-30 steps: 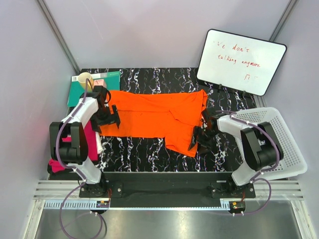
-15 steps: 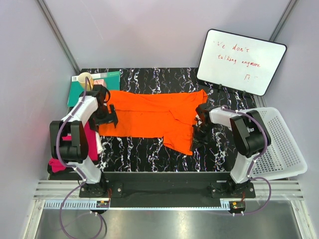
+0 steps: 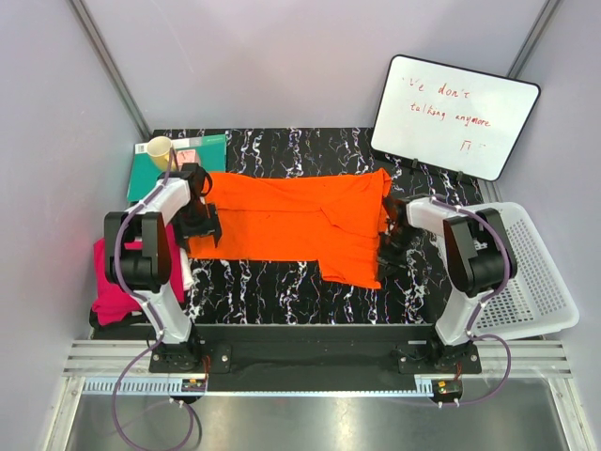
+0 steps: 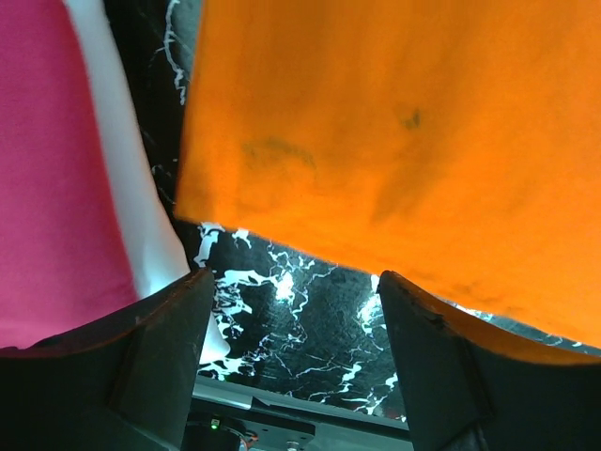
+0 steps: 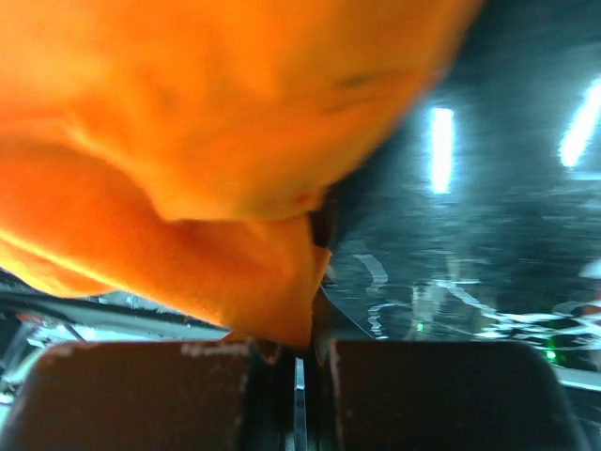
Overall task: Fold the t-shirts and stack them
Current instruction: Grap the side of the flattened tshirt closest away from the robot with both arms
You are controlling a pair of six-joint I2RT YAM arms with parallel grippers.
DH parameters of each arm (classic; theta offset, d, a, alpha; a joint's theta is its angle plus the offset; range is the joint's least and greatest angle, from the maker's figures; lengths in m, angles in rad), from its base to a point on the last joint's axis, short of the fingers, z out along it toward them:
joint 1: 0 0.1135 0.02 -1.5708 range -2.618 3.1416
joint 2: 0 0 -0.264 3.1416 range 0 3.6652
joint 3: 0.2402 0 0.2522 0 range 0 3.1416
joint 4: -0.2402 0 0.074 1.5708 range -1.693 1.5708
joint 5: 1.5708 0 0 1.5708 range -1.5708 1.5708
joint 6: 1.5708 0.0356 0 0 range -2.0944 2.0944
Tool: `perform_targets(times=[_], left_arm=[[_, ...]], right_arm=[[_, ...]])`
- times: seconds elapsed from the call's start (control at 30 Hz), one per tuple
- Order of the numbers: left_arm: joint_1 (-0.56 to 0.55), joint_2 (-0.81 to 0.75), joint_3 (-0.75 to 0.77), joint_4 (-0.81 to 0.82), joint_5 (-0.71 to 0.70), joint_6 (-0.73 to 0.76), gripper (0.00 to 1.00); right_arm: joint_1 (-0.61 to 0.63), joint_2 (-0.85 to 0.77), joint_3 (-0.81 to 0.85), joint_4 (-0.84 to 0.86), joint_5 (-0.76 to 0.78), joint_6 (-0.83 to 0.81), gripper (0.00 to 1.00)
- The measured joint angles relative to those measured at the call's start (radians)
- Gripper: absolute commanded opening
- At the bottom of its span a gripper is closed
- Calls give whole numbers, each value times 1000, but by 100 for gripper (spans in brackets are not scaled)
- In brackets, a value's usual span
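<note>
- The left gripper (image 4: 296, 352) stands wide apart, holding nothing, at the left end of the bright orange cloth t-shirt (image 3: 291, 221).
- The right gripper (image 5: 299, 374) is clamped on a fold of that shirt's right end.
- The orange shirt lies flat mid-table, its long axis running left to right along the near edge; the neck end cannot be told.
- The magenta-pink cloth t-shirt (image 3: 115, 287) lies folded at the left edge of the black marbled table (image 3: 272, 293).

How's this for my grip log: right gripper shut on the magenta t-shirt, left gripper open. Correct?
No, the shirt is wrong: the right gripper is shut on the orange t-shirt, as the right wrist view shows. The left gripper is open.
</note>
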Motion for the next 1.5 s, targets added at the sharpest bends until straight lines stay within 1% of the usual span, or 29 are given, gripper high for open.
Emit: perform_targets(times=[0.13, 0.27, 0.3, 0.33, 0.47, 0.53, 0.67, 0.77, 0.87, 0.9, 0.97, 1.07, 1.1, 1.13, 1.2, 1.5], left_arm=[[0, 21, 0, 2, 2, 4, 78], [0, 25, 0, 3, 1, 10, 77], [0, 25, 0, 3, 1, 11, 75], [0, 25, 0, 3, 2, 12, 64], [0, 38, 0, 4, 14, 22, 51], [0, 45, -4, 6, 30, 27, 50], [0, 45, -46, 15, 45, 31, 58], [0, 45, -84, 16, 53, 32, 58], [0, 39, -106, 15, 60, 31, 52], [0, 34, -112, 19, 62, 30, 47], [0, 26, -124, 29, 66, 27, 46], [0, 23, -132, 34, 78, 23, 34], [1, 24, -132, 34, 85, 22, 29], [1, 27, -131, 35, 91, 18, 16], [0, 34, -127, 29, 100, 13, 0], [1, 40, -106, 4, 100, 32, 0]], right_arm=[[-73, -10, 0, -14, 41, -14, 0], [-119, -11, 11, -32, 81, -34, 0], [-122, -11, 16, -35, 88, -39, 0], [-124, -11, 21, -36, 92, -43, 0], [-124, -11, 48, -38, 93, -51, 0], [-124, -11, 61, -39, 92, -52, 0], [-125, -6, 77, -41, 92, -55, 0], [-125, 6, 84, -42, 90, -58, 0], [-125, 17, 87, -43, 85, -60, 0], [-125, 21, 89, -43, 84, -60, 0], [-125, 25, 93, -44, 84, -62, 0], [-125, 31, 106, -43, 83, -66, 0], [-125, 33, 109, -43, 83, -67, 0], [-125, 35, 113, -45, 83, -68, 0], [-125, 40, 119, -45, 82, -71, 0], [-125, 51, 160, -60, 55, -79, 0]])
